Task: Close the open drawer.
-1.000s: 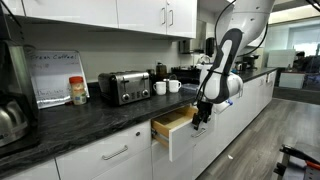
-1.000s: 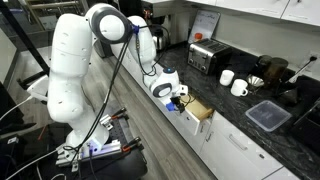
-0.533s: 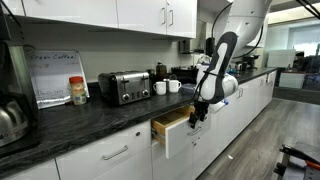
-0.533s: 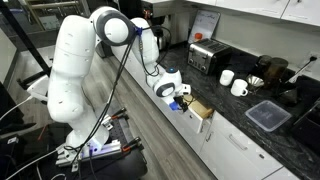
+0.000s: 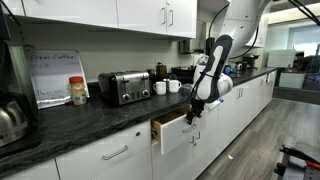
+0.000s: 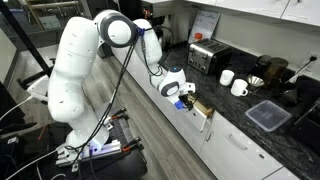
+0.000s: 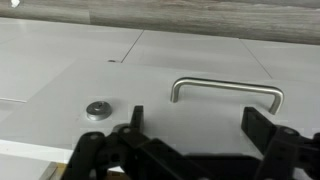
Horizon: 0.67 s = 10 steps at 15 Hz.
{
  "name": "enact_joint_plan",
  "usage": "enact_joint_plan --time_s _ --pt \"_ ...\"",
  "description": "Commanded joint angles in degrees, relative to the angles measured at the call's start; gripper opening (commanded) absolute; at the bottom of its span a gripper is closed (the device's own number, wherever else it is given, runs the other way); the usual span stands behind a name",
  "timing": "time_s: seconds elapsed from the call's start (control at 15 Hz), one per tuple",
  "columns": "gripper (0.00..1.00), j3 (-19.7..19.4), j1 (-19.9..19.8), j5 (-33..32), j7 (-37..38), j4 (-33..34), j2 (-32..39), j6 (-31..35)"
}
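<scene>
Shallow white drawer (image 5: 173,133) with silver bar handle (image 7: 225,92) stood ajar, pale wood showing, black end effector (image 7: 192,120) spread open before it.

My arm (image 6: 78,70) rises white from its base, folds over at the elbow and reaches down and forward. My wrist (image 5: 213,86) tilts downward, carrying my claw (image 5: 192,112) low at its end. In the wrist view my two dark fingers (image 7: 133,122) stand spread wide apart, gripping nothing.
</scene>
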Motion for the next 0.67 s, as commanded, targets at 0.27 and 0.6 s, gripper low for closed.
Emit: enact_joint_plan --time_s 0.27,0.6 --pt "1.00 -1.9 2.0 -1.7 1.4 3.4 2.6 1.3" --pt "1.00 -3.1 3.2 -1.9 1.7 2.8 2.2 1.7"
